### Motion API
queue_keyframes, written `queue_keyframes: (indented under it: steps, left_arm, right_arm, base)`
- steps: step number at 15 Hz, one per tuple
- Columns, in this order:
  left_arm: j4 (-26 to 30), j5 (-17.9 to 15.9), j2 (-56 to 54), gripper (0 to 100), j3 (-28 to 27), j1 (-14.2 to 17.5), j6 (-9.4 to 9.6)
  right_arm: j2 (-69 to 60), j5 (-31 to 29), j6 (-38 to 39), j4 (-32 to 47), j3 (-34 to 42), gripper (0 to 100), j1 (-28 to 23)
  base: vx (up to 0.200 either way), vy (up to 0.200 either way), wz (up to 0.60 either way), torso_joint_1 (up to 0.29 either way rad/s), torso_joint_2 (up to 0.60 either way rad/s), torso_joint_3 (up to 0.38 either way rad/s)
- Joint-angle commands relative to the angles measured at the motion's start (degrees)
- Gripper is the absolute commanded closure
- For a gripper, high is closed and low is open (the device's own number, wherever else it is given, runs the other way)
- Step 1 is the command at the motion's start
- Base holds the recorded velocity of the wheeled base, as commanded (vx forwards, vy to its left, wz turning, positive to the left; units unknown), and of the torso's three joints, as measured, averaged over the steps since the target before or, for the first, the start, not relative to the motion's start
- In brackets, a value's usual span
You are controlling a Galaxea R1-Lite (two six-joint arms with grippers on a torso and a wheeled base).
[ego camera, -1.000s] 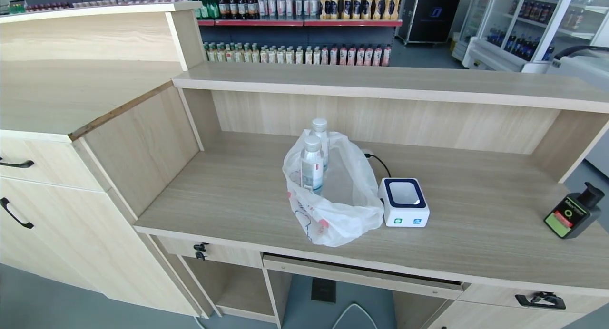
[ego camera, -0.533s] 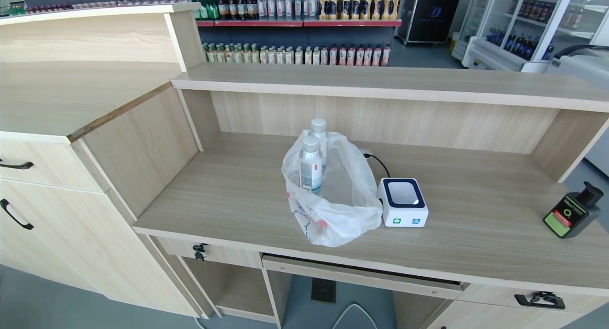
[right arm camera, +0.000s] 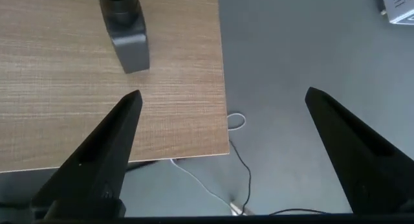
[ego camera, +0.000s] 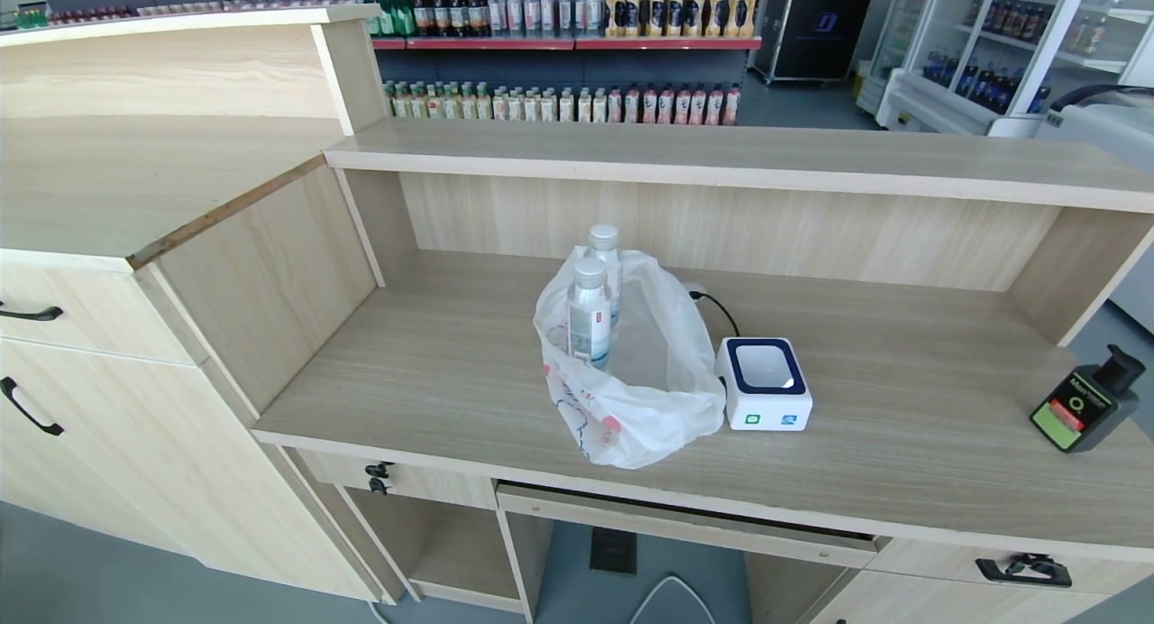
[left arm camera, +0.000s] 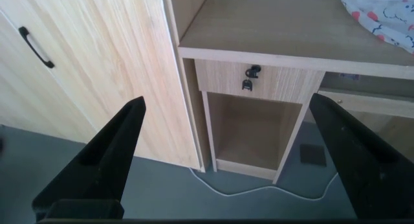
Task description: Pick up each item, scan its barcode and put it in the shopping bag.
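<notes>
A white plastic shopping bag stands open on the wooden counter, with two clear bottles upright inside it. Just right of the bag sits a white barcode scanner with a dark-rimmed window on top. My left gripper is open, raised higher than the counter top, its view taking in the floor and a drawer with a key; a corner of the bag shows there. My right gripper is open too, past the counter's right end, over the grey floor.
A dark pump bottle with a green label stands at the counter's right end, also seen as a dark pump bottle in the right wrist view. A raised shelf overhangs the back. A tall cabinet walls off the left. Cables lie on the floor.
</notes>
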Motion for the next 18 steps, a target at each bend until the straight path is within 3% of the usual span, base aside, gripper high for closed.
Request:
queue_keyframes:
  steps: [1,6,10,12,18]
  left_arm:
    - [0.0,0.0,0.0,0,0.0,0.0,0.00]
    - [0.0,0.0,0.0,0,0.0,0.0,0.00]
    - [0.0,0.0,0.0,0,0.0,0.1,0.00]
    - [0.0,0.0,0.0,0,0.0,0.0,0.00]
    - [0.0,0.0,0.0,0,0.0,0.0,0.00]
  right_arm:
    - [3.6,0.9,-0.2,-0.6,0.3,0,0.0]
    - [10.1,8.4,0.3,-1.9,0.9,0,0.0]
    - [15.3,10.9,2.1,-9.9,-0.2,0,0.0]
    - [16.3,11.5,2.5,-10.1,-1.5,0,0.0]
    - [17.0,12.7,4.6,-10.2,-4.7,0,6.8]
  base:
    - [0.000,0.000,0.00,0.000,0.00,0.000]
    - [0.000,0.000,0.00,0.000,0.00,0.000]
    - [0.000,0.000,0.00,0.000,0.00,0.000]
    - [0.000,0.000,0.00,0.000,0.00,0.000]
    - [0.000,0.000,0.00,0.000,0.00,0.000]
